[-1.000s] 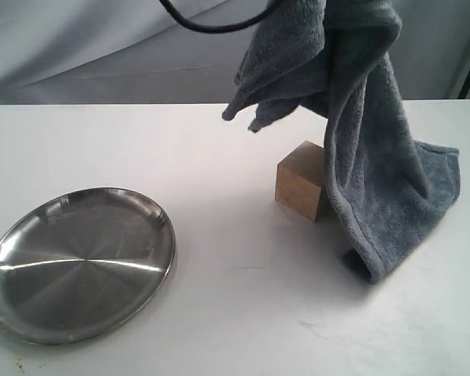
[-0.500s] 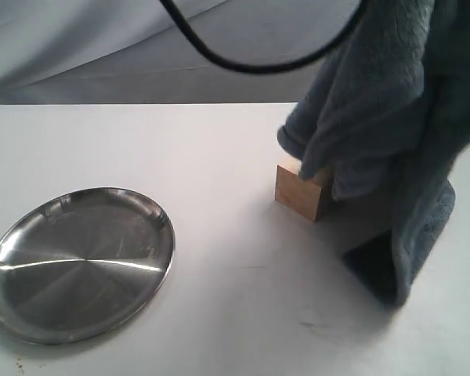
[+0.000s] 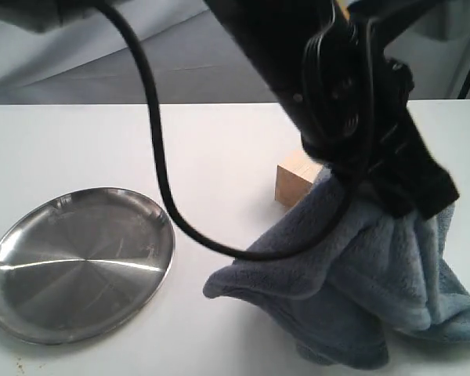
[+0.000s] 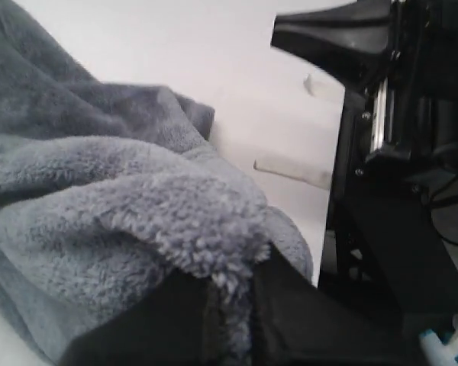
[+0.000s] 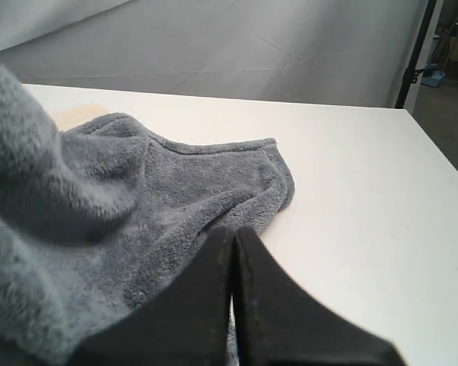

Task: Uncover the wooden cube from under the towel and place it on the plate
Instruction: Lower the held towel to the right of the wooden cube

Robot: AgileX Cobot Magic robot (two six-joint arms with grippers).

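Left pincer (image 4: 229, 293) clamps a fold of the towel (image 3: 352, 298), which is heaped on the table. The plate (image 3: 78, 266) lies well apart, leftward. The cube (image 3: 294, 182) stands bare just behind the heap, on the pincer's plate side.

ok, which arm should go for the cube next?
Left, probably. The left gripper is pinching the towel, while the right gripper is shut with nothing visibly held. The wooden cube sits near the left gripper, well away from the plate.

A white table (image 3: 78, 141) stands before a creased grey backdrop (image 3: 78, 70), a black pole (image 5: 416, 53) beside it.
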